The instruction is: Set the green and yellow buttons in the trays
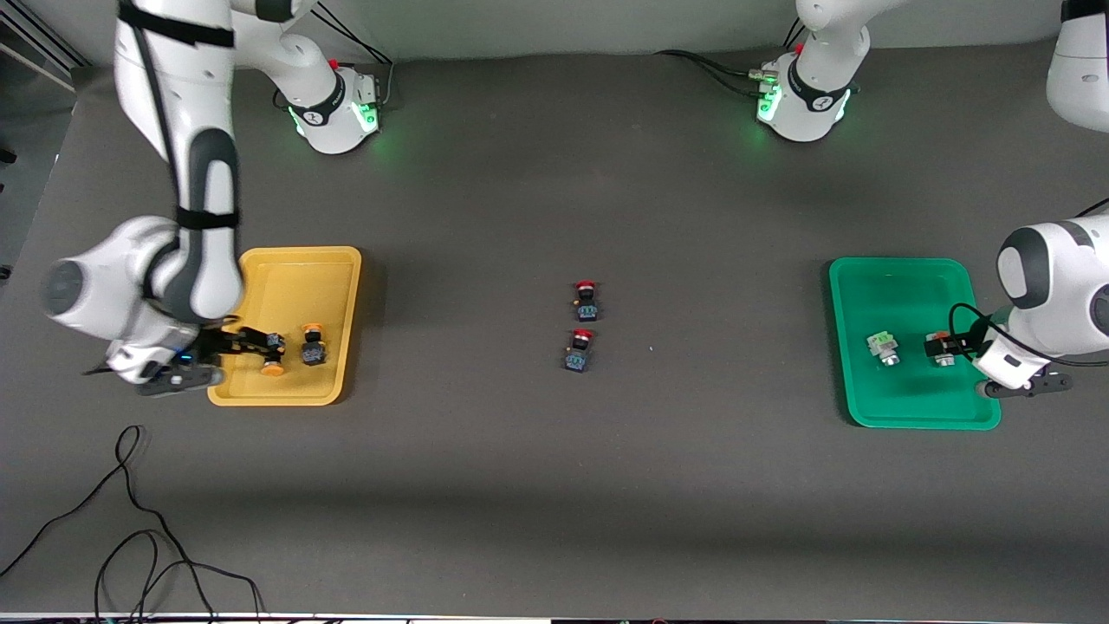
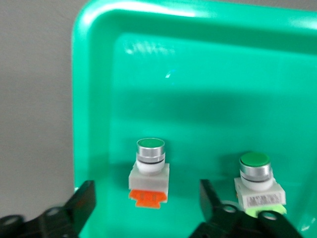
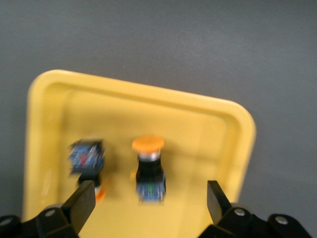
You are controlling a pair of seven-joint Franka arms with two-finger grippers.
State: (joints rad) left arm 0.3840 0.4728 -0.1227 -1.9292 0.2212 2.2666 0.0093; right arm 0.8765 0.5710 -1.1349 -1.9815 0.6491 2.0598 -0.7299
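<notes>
My right hand is low over the yellow tray, which sits at mid-height of the front view toward the right arm's end of the worktop. Its fingers are spread wide and grip nothing. In the right wrist view, 1 yellow-capped button rests on the tray floor in line with the gap between my fingers, touching neither. The 2nd yellow-capped button lies just beside it, close to 1 fingertip. My left hand is low over the green tray, at the same height of the frame toward the left arm's end. It is also spread wide and empty. In the left wrist view, the green-capped button with the orange base lies on its side on the tray floor between my fingers, clear of both. The green-capped button with the green base lies just beside it, outside the gap. By my count, all 4 buttons that matter are in trays, 2 in each, so I judge the sorting done. The 2 red-capped buttons lie near each other in the middle of the frame on the bare worktop, well apart from both trays, and I reckon they belong there. What I see left is only to lift both hands straight up and away. I would take care that no finger clips a button on the way.
</notes>
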